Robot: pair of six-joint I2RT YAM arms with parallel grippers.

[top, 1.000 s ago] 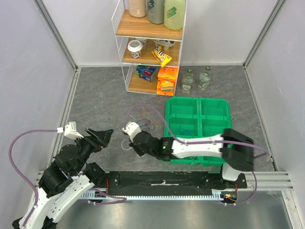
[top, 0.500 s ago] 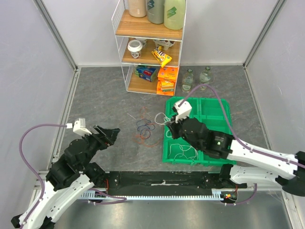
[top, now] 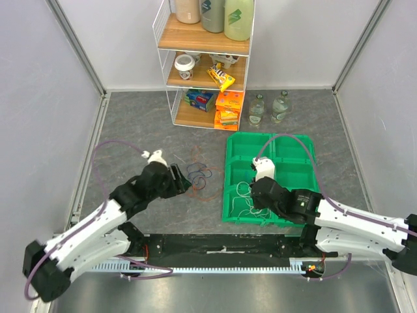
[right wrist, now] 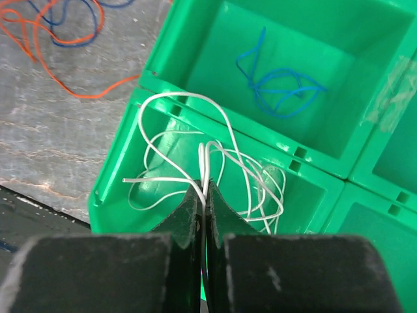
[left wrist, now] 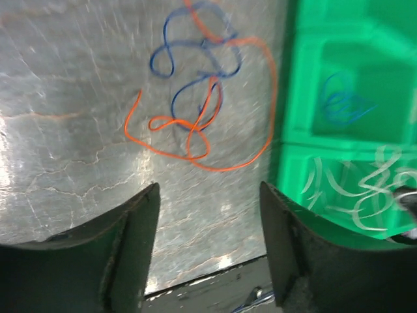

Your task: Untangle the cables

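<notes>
An orange and blue cable tangle lies on the grey table just left of the green tray. It fills the top of the left wrist view. My left gripper is open and empty beside it, low over the table. My right gripper is shut on a white cable, whose loops lie in the tray's near-left compartment. A blue cable lies in the middle-left compartment.
A wire shelf with bottles and snack packs stands at the back. Two glass bottles stand beside it, behind the tray. A black rail runs along the near edge. Grey walls close in both sides.
My right gripper carried the white cable from the tangle over to the tray and lowered it into the near-left compartment. My left arm swung right, up to the orange and blue tangle.
</notes>
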